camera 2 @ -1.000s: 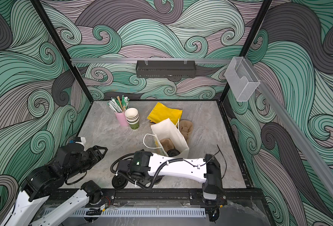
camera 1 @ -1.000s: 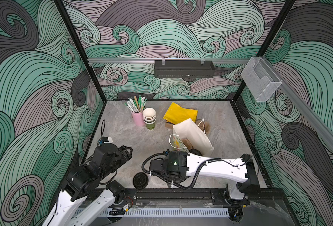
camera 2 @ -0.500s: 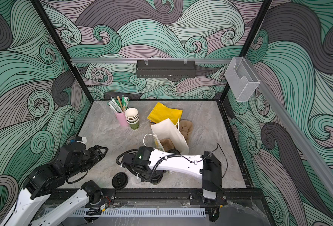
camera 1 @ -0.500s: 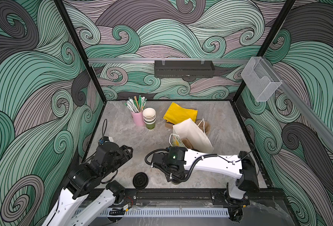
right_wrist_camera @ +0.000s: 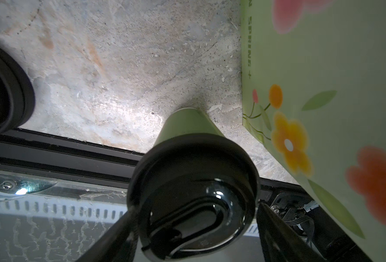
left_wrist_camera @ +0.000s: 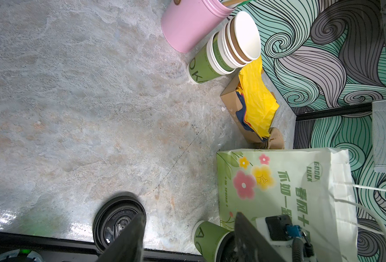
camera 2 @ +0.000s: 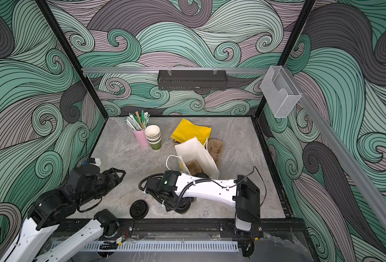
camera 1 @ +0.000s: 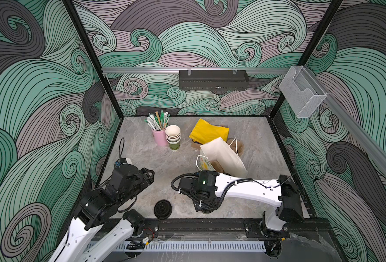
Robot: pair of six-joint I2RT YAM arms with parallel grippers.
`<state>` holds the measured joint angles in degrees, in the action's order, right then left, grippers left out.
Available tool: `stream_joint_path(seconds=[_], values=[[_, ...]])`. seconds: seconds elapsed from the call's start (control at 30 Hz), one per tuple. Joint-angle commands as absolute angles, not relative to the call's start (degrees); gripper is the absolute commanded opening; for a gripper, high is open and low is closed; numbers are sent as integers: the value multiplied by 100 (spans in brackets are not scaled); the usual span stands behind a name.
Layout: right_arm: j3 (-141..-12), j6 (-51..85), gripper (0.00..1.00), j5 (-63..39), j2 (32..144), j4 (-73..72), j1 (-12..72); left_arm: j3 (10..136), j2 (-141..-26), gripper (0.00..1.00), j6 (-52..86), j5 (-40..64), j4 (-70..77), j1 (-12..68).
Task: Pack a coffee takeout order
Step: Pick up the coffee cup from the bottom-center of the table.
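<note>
In a top view the bag stands open mid-counter, ready for loading. Spare cups and yellow napkins sit at the back, and a loose lid lies near the front edge

Left wrist view: the left claw is released and empty, held clear of the work

Right wrist view: the right claw straddles the lidded cup, which stands on the counter just beside the bag, probably to lift it in. Whether it pinches the cup, I cannot tell

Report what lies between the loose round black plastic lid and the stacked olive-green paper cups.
Bare marble tabletop only, from loose lid to cup stack, per left wrist view.
</note>
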<state>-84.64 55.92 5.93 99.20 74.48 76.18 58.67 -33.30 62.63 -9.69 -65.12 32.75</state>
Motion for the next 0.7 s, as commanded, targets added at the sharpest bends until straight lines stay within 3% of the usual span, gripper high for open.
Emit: stream_joint_path(seconds=[0.0,0.27,0.67], values=[[-8393,5611,81,537,9781,7447,7583,5871,-3427,65,6309,-1028,-6442,3243],[-8291,5564,81,490,9776,7366,7567,5871,-3458,65,6332,-1027,-6425,3245],[-8130,5583,72,415,9639,7220,7563,5876,-3511,65,6337,-1009,-6383,3243]])
